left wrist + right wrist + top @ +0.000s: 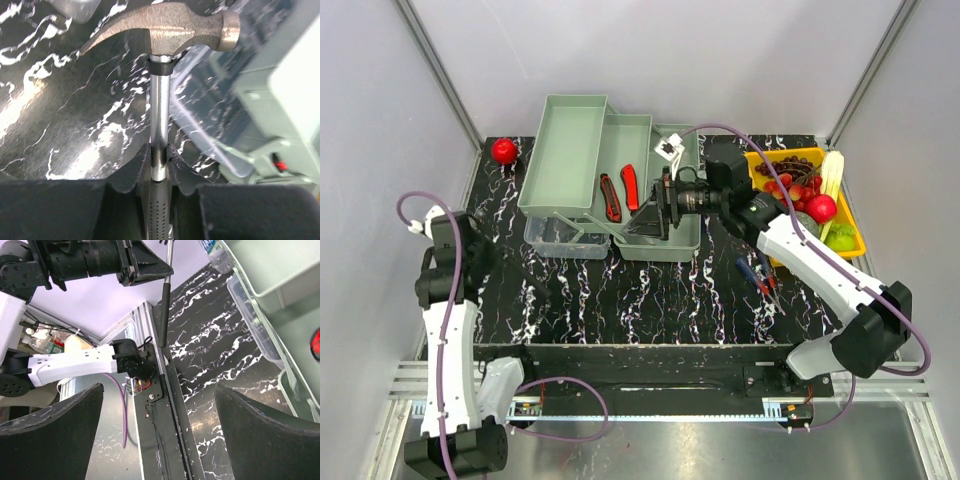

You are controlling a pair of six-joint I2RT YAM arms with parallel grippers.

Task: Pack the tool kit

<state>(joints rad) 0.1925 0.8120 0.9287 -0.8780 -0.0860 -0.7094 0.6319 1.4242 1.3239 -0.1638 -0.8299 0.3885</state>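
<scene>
The left hand clamped a hammer, its grip cut off at the frame's bottom, while the right hand gaped, released.

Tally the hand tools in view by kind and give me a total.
Hammer, held in the left gripper: 1
Red-and-black tools in the toolbox tray: 2
Slim tools on the table, one blue-handled, one reddish: 2
Total: 5
</scene>
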